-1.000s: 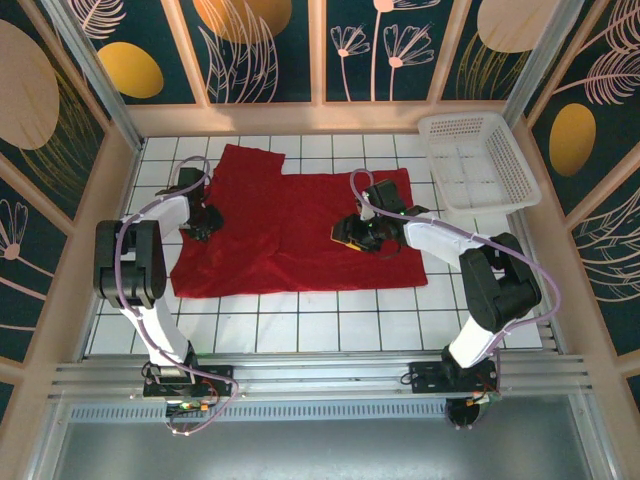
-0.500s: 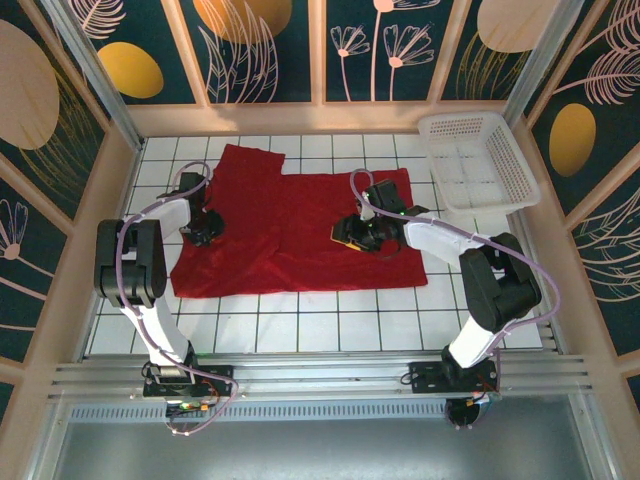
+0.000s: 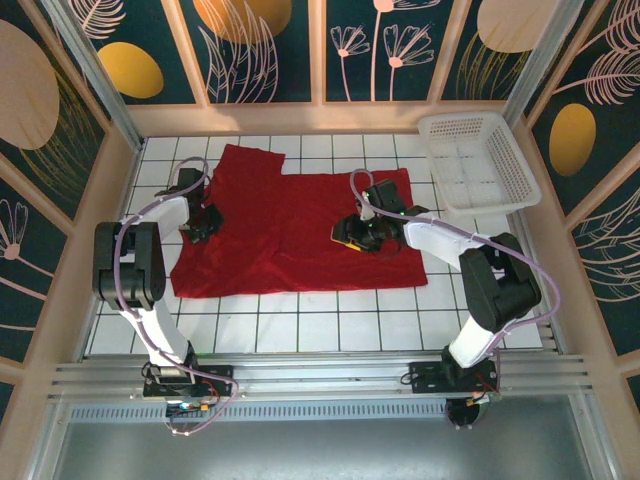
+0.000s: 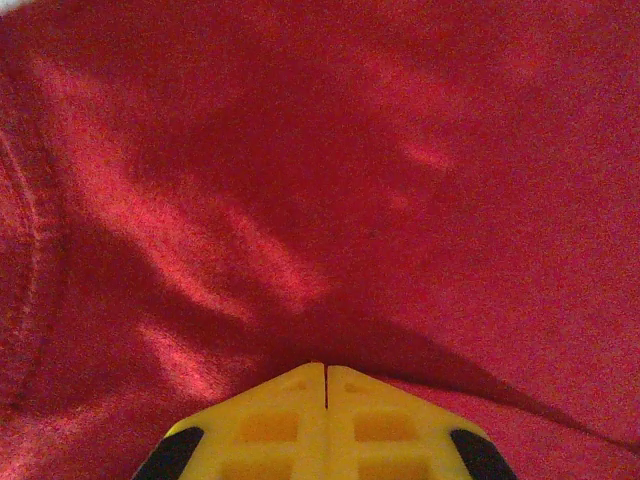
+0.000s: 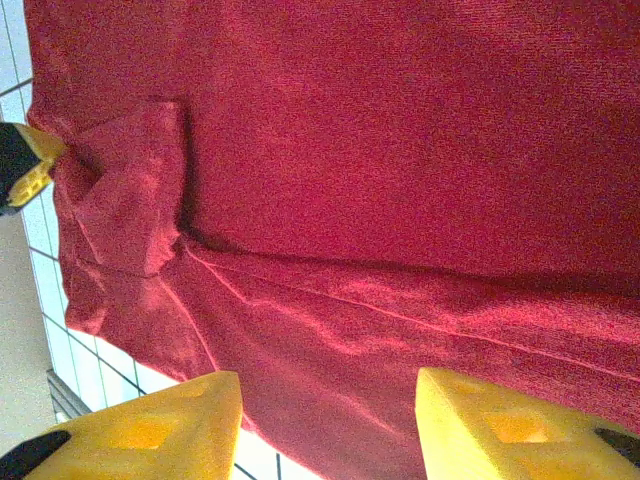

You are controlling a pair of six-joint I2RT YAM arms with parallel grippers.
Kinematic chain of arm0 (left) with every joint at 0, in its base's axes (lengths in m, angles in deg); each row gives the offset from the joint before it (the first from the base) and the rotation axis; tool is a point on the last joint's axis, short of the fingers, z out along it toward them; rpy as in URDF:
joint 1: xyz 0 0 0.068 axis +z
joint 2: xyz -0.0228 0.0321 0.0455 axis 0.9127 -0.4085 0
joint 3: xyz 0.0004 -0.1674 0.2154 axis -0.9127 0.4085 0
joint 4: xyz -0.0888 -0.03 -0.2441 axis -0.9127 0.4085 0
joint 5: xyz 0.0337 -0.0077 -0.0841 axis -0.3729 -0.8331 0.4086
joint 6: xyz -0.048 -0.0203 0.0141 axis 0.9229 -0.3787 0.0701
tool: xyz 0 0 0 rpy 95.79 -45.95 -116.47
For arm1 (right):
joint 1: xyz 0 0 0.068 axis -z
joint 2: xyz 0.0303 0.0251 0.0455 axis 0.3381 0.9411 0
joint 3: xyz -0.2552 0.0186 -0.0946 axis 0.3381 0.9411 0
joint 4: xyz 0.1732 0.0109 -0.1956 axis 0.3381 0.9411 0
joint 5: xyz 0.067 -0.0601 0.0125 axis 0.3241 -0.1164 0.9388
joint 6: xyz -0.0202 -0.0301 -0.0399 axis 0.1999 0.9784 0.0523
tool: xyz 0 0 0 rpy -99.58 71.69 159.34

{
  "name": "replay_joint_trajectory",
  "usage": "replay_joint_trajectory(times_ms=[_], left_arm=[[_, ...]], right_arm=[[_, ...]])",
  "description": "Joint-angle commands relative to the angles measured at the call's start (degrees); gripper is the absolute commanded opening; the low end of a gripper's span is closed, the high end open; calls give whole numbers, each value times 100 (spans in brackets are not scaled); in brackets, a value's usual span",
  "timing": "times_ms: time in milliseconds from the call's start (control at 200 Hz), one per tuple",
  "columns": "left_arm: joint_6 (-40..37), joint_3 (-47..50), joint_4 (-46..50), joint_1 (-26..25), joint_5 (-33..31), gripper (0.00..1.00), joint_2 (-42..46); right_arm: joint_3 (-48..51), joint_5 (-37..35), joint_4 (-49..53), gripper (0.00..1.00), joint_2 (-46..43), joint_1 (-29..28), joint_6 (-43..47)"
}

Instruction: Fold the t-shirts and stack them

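Observation:
A deep-red t-shirt (image 3: 290, 230) lies spread flat on the white tiled floor, one sleeve pointing to the far left. My left gripper (image 3: 203, 222) sits at the shirt's left edge. Its yellow fingers (image 4: 290, 420) are pressed together, and creases in the cloth (image 4: 300, 200) run into their tips. My right gripper (image 3: 352, 235) hovers low over the right half of the shirt. Those fingers (image 5: 160, 430) stand well apart over a wrinkled hem (image 5: 380, 300), with nothing between them.
A white mesh basket (image 3: 478, 160) stands at the far right, just off the shirt. Wooden frame walls close in the tiled floor (image 3: 320, 325) on three sides. Bare tiles run along the near edge in front of both arm bases.
My left gripper has closed its fingers on the shirt's left edge. The right arm and the shirt have stayed put.

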Motion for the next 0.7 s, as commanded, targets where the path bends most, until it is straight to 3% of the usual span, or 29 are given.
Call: replay_joint_trajectory(times_ms=[0, 220, 365, 390, 435, 455, 560, 696], left_arm=[[-188, -258, 35, 16, 124, 0, 308], [-372, -344, -159, 7, 686, 0, 189], [-503, -438, -78, 7, 397, 0, 141], [-507, -435, -60, 1, 306, 11, 152], [-516, -405, -84, 7, 150, 40, 199], [-516, -395, -107, 2, 112, 45, 220], [-512, -347, -134, 5, -172, 49, 396], [-362, -393, 9, -1, -360, 44, 489]], right_arm=[[-25, 42, -92, 50, 51, -37, -22], [-53, 60, -115, 50, 76, -49, -39], [-33, 60, -102, 50, 59, -58, -31], [-29, 62, -102, 50, 53, -58, -31], [-15, 68, -102, 50, 52, -58, -31], [-11, 69, -102, 50, 43, -58, -28], [4, 68, -102, 50, 42, -67, -24], [-13, 77, -132, 50, 82, -76, -28]])
